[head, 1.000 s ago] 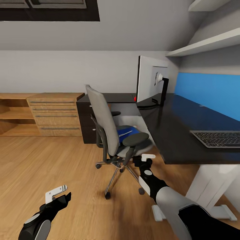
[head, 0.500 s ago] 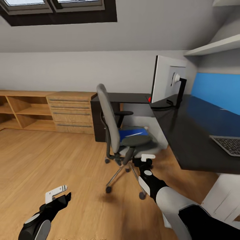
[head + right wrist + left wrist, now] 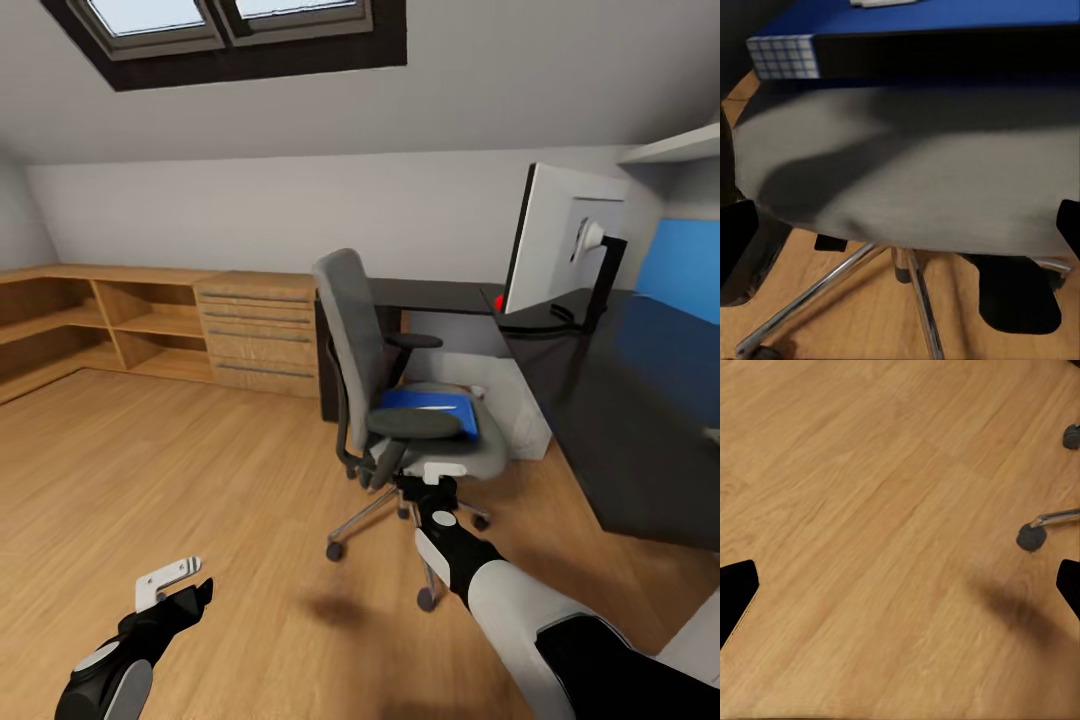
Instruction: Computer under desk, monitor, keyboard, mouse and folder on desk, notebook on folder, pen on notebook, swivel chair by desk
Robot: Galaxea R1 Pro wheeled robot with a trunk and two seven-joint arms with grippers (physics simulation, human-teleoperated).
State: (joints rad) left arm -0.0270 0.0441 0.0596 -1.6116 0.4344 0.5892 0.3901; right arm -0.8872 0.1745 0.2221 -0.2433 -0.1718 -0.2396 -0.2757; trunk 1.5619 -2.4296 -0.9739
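Both sets of fingers stand spread apart with nothing between them: in the head view the left gripper (image 3: pixel 172 588) hangs over bare wooden floor (image 3: pixel 150 470) at the lower left of the frame, and the right gripper (image 3: pixel 437 478) sits just below centre, right at the front edge of the swivel chair (image 3: pixel 385 400). From the left wrist view, the dark fingertips (image 3: pixel 736 592) frame floor planks, with a chrome chair leg and black castor (image 3: pixel 1031 537) near the right edge. From the right wrist view, the grey padded seat (image 3: pixel 922 165) spreads across the middle of the frame, its chrome base spokes (image 3: pixel 832 292) below, and the blue folder (image 3: pixel 945 15) lies flat on the seat along the top edge, a pale object resting on it that is too cropped to name. In the head view the folder (image 3: pixel 432 408) shows on the seat at centre, between the black armrests. The black worktop (image 3: pixel 640 400) runs along the right side of the frame, and the monitor (image 3: pixel 555 240) stands upright on it at the upper right, white back toward the camera, a red dot at its lower corner. A pale box, probably the computer (image 3: pixel 520 400), sits under the worktop behind the chair. A wooden chest of drawers (image 3: pixel 258 335) and open wooden shelving (image 3: pixel 90 320) line the far wall at left, under skylights (image 3: pixel 220 15) at the top.
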